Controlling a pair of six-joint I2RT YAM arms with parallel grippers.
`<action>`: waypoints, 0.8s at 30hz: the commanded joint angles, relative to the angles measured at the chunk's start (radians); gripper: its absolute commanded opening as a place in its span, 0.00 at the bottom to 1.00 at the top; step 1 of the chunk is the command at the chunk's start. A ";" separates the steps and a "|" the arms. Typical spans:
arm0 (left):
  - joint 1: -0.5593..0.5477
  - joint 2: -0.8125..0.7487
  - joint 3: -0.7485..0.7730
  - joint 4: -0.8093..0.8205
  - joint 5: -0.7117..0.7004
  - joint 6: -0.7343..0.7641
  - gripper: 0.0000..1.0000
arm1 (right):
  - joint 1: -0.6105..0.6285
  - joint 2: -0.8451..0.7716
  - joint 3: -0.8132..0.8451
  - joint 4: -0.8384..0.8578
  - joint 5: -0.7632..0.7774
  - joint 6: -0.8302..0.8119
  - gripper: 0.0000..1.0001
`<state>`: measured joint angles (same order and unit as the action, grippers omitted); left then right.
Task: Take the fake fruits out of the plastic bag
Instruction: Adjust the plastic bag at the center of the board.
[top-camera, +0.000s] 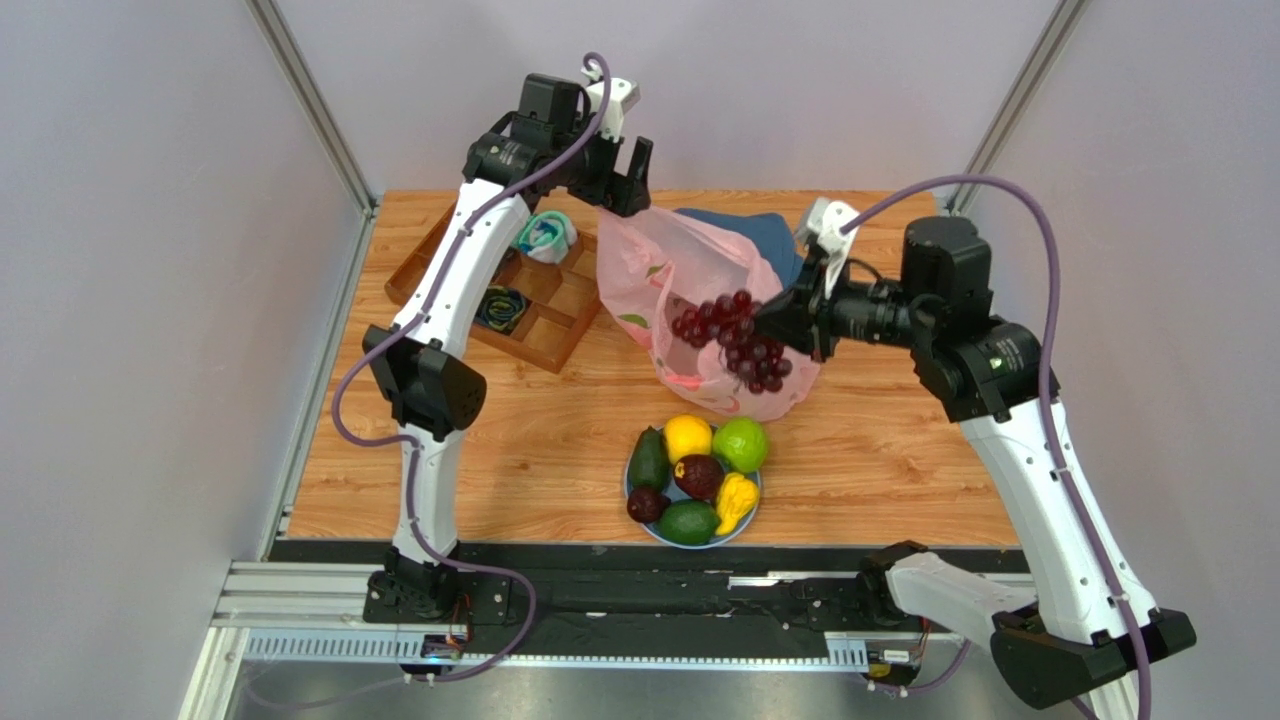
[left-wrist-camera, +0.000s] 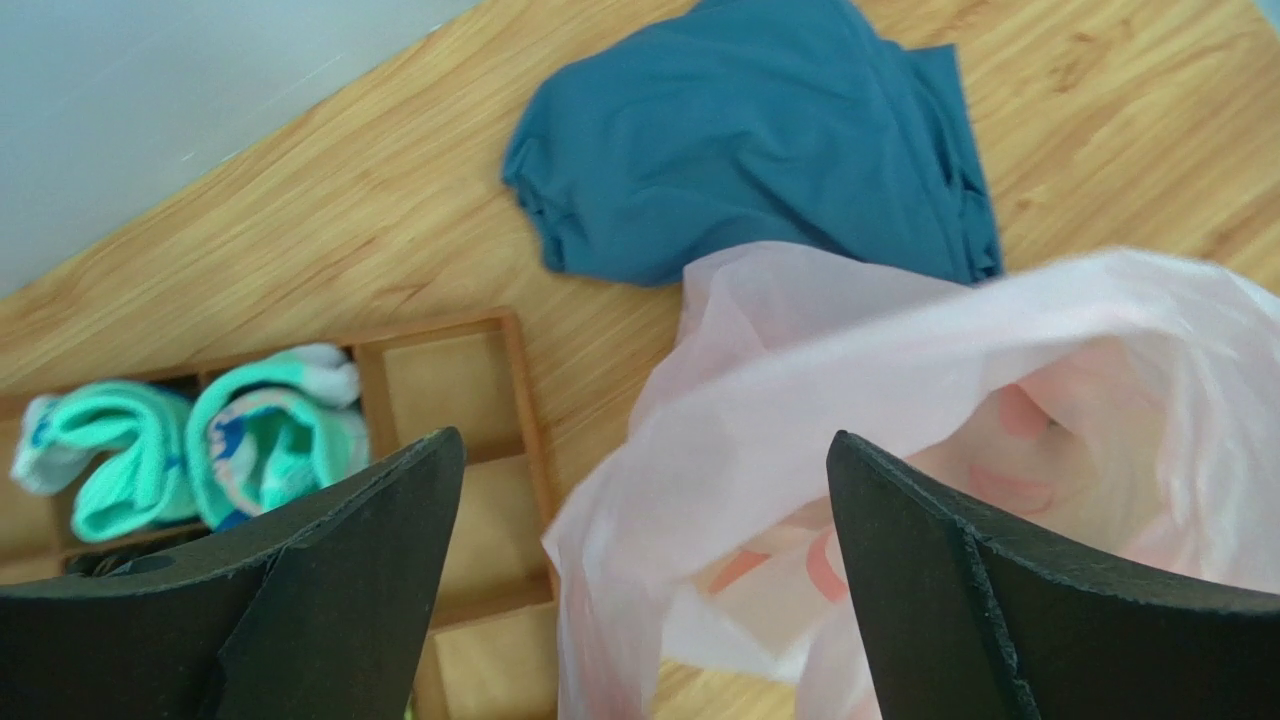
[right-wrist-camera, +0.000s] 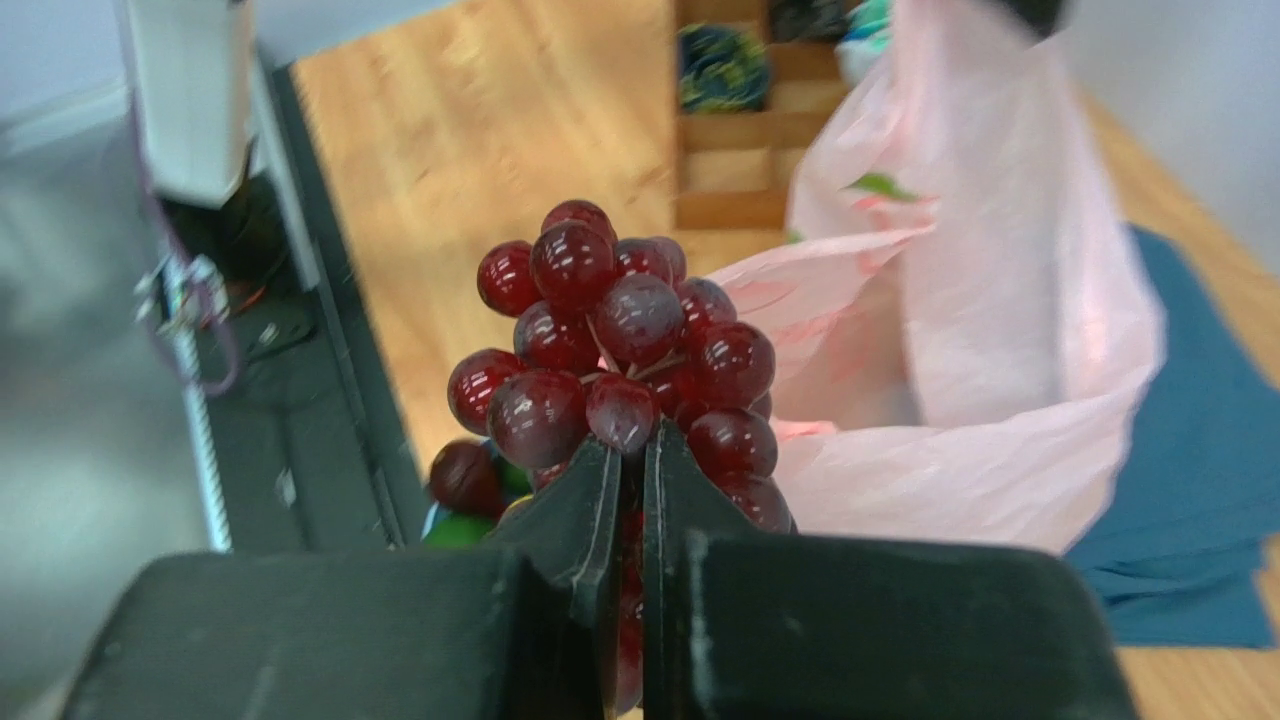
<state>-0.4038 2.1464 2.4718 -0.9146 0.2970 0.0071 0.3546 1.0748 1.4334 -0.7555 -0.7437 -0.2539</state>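
Purple-red grapes (right-wrist-camera: 616, 338) are pinched in the right gripper (right-wrist-camera: 631, 450), which is clamped shut on the bunch's core, over the pink plastic bag (top-camera: 684, 278) mid-worktop (top-camera: 902, 450). The bunch looks light but floppy, so the core seems the best hold. Left gripper (left-wrist-camera: 646, 450) hangs wide open over the bag's far side. The other fruits (top-camera: 694, 477) sit on a plate (top-camera: 663, 537) by the near edge.

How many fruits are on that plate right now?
7: citrus and apple at back, avocado left, avocado front, dark red fruit centre, dark red fruit front-left, pear right. Others could hide underneath.
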 joint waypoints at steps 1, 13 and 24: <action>0.005 -0.158 -0.042 -0.010 -0.096 0.022 0.99 | 0.108 -0.045 -0.047 -0.212 -0.060 -0.195 0.00; 0.003 -0.333 -0.206 -0.044 -0.102 0.036 0.99 | 0.234 -0.007 -0.165 -0.246 -0.010 -0.304 0.00; 0.006 -0.391 -0.263 -0.052 -0.133 0.053 0.99 | 0.366 0.112 -0.105 -0.330 0.061 -0.542 0.00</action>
<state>-0.3977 1.8118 2.2181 -0.9684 0.1913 0.0330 0.6827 1.1648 1.2526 -1.0447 -0.7071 -0.6476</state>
